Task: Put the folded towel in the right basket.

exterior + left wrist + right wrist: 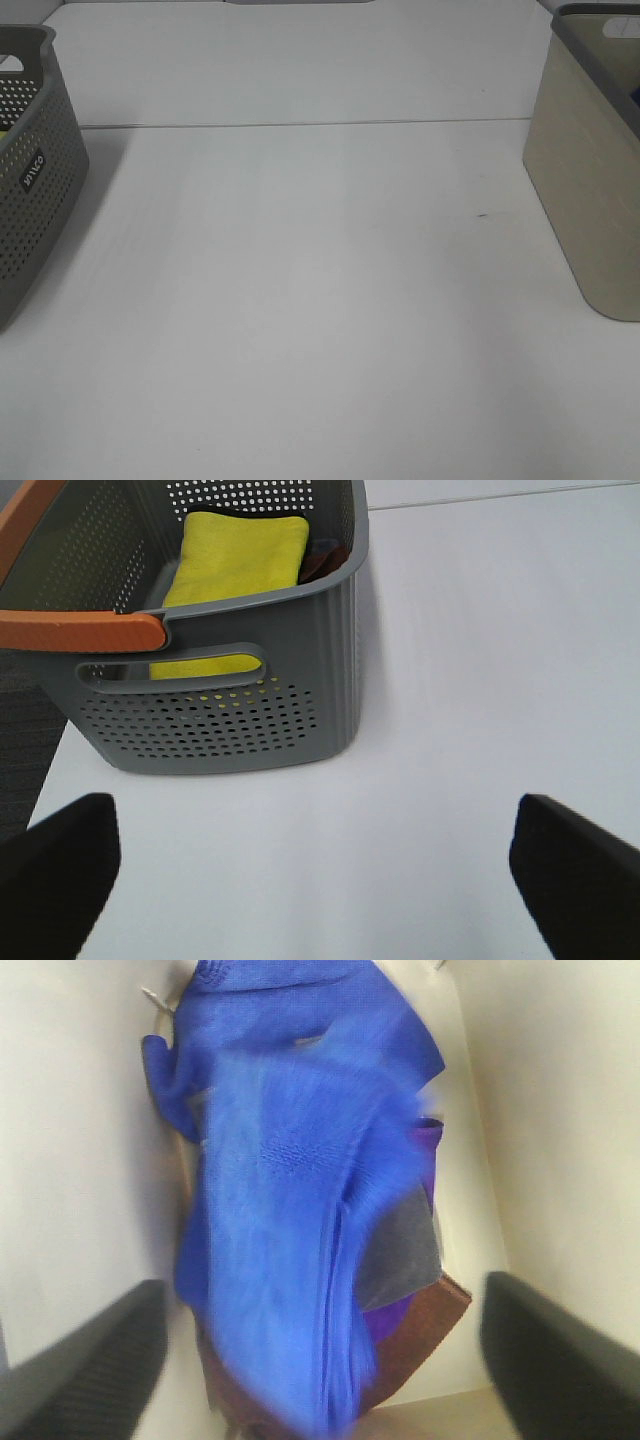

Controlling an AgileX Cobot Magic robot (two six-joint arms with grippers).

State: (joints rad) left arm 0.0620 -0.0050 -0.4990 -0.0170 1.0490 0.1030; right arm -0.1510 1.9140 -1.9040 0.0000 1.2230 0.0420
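placement: towel [290, 1210] in right basket [80, 1160], apparently done | right gripper [320, 1290]: spread, empty | left gripper [312, 805]: spread, empty | remaining: retract

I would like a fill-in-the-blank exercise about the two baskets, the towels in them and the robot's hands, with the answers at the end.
1. The towel inside the grey perforated basket is ____ in colour.
2. In the beige basket, the top towel is ____ in colour.
3. The left hand and the right hand are both ____, holding nothing.
Missing words: yellow; blue; open.
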